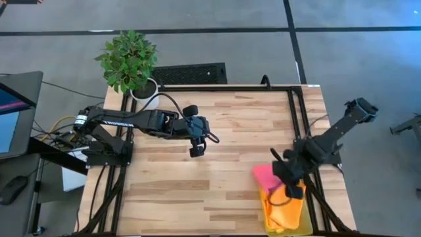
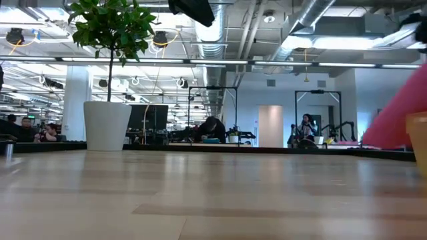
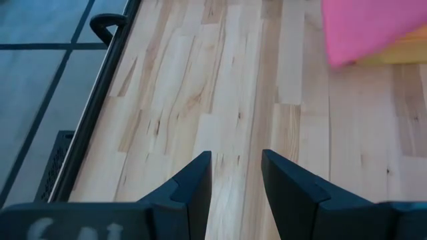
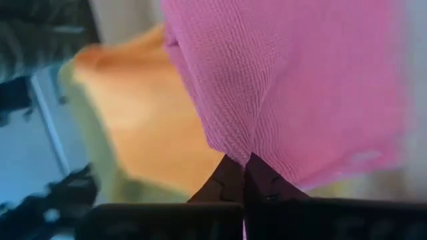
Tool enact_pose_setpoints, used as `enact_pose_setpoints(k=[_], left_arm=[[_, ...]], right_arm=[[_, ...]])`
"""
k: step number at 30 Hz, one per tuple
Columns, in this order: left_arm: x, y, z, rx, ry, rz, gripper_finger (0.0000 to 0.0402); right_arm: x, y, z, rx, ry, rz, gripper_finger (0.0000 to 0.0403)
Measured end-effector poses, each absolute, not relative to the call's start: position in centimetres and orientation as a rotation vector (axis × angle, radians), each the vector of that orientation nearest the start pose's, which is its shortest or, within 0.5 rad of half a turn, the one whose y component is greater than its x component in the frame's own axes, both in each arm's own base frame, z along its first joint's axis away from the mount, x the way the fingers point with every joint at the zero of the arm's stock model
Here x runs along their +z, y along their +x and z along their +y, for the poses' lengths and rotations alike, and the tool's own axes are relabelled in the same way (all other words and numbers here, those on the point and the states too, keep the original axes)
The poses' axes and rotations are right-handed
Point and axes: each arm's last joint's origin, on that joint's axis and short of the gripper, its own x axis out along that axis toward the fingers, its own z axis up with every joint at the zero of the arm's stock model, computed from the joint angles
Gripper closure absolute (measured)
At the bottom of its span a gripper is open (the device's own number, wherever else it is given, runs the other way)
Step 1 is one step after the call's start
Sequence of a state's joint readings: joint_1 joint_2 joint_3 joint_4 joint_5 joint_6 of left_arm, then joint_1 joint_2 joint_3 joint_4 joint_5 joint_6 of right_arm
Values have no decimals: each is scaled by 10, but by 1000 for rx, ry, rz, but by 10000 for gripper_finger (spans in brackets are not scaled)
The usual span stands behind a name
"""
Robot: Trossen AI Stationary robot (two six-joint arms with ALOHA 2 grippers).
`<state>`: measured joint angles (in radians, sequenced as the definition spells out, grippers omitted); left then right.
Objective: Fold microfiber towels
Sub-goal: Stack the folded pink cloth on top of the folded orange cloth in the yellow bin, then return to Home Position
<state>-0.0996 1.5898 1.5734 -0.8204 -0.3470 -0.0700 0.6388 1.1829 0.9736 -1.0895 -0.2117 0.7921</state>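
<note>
Two grippers are in sight: our right gripper (image 1: 291,185) pinches the pink towel (image 4: 293,87) at its edge over the yellow bin (image 1: 304,226), near right, about to let it go; our left gripper (image 3: 235,175) waits spread mid-table.

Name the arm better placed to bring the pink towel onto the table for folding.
Right. The right gripper is shut on the pink towel at the bin; the left gripper hangs open over bare wood mid-table.
</note>
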Motion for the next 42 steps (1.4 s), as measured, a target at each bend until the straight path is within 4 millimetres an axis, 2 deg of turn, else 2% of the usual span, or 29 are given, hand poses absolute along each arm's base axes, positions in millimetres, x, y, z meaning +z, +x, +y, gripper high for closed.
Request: enact_pose_setpoints(k=[4,8,15,18,26,34,38,42], left_arm=[[353,334,-23,262,118,808,278],[353,334,-23,262,118,806,278],[353,334,-23,262,117,805,278],[353,334,-23,262,117,805,278],[353,334,-23,262,117,805,278],[353,334,-24,252,140,813,278],[352,333,-24,251,147,828,278],[356,326,-23,252,144,836,287]], right_arm=[[265,142,149,245,408,1509,397],[262,137,174,314,461,1498,396],[238,138,203,293,421,1583,395],[229,141,208,293,418,1646,386],[214,153,211,369,459,1818,333],[211,156,210,407,442,1824,251],[212,159,207,421,503,1874,206],[214,165,202,474,584,1937,202]])
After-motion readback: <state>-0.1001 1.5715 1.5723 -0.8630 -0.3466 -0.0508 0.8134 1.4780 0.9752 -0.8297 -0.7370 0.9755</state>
